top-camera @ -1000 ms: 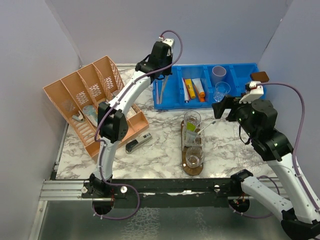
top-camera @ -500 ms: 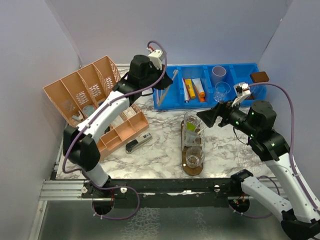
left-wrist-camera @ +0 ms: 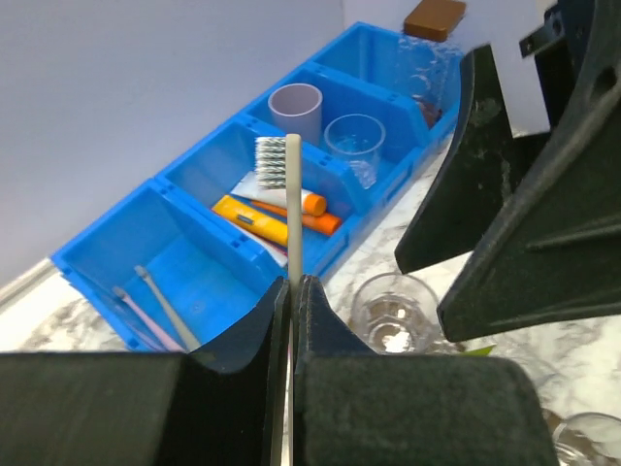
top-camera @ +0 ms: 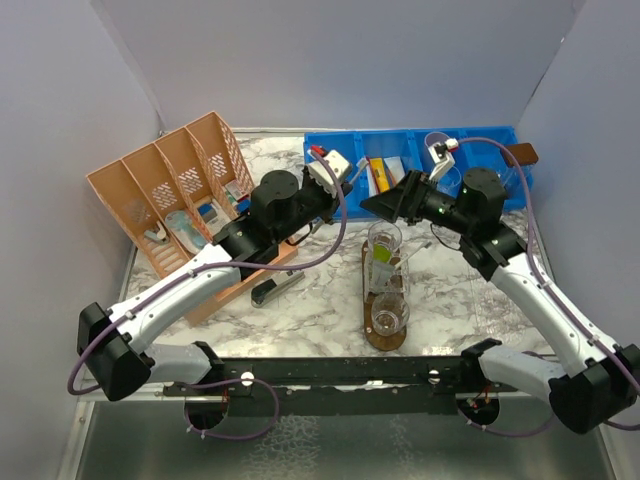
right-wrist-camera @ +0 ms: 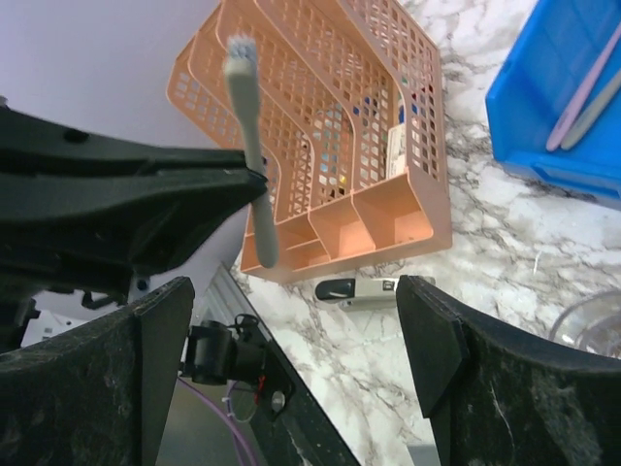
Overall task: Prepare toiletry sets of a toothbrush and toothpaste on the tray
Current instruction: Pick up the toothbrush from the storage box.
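Note:
My left gripper is shut on the thin pale toothbrush, which points up and away with its bristles at the far end. In the top view the left gripper hangs left of the tray. The dark wooden tray carries three clear tumblers. The middle tumbler holds a lime green tube and a pale toothbrush; the front tumbler looks empty. My right gripper is open above the rear tumbler, facing the left gripper. In the right wrist view the held toothbrush stands beyond the open right gripper, apart from it.
The blue compartmented bin at the back holds tubes, loose toothbrushes and cups. The orange divided basket leans at the left. A dark stapler-like object lies on the marble top between the basket and the tray.
My left arm has swung from the blue bin toward the table's middle, carrying the toothbrush. My right gripper has moved left and farther back, over the rear tumbler, still open.

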`<state>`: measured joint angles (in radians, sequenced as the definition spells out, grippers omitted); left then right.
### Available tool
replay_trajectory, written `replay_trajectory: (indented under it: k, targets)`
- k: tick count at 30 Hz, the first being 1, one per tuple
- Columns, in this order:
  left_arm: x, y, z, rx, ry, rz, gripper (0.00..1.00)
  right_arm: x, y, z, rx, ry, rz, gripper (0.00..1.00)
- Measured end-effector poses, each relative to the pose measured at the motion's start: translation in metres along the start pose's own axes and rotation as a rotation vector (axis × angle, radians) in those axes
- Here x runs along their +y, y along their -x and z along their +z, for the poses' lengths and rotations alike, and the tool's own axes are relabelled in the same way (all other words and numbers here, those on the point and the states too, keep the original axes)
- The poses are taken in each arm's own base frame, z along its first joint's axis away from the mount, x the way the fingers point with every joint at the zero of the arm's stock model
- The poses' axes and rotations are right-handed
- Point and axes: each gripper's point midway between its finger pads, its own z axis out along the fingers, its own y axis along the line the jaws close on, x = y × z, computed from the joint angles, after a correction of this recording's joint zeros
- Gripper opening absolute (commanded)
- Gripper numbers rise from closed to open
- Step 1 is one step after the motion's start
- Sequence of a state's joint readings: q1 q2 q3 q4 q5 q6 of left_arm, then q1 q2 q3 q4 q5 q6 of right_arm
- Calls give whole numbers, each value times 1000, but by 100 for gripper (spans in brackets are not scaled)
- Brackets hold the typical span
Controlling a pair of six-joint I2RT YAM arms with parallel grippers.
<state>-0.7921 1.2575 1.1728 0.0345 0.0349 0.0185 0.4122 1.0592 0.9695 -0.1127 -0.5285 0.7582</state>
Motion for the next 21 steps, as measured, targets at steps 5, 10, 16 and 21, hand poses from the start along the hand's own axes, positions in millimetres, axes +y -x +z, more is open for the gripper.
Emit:
replay_trajectory:
  k: [5,10,16,21]
  targets:
    - [6,-11,2,16,61,81,0,5,13,12,-32,38,-1,64]
    - [12,-15,3,27,97,116,0,8,25,17,-75,50,2,62]
    - [14,-22,9,42,105,132,0,1,32,35,-71,46,14,58]
    - [12,-31,14,65,101,137,0,-12,31,46,-63,18,27,51]
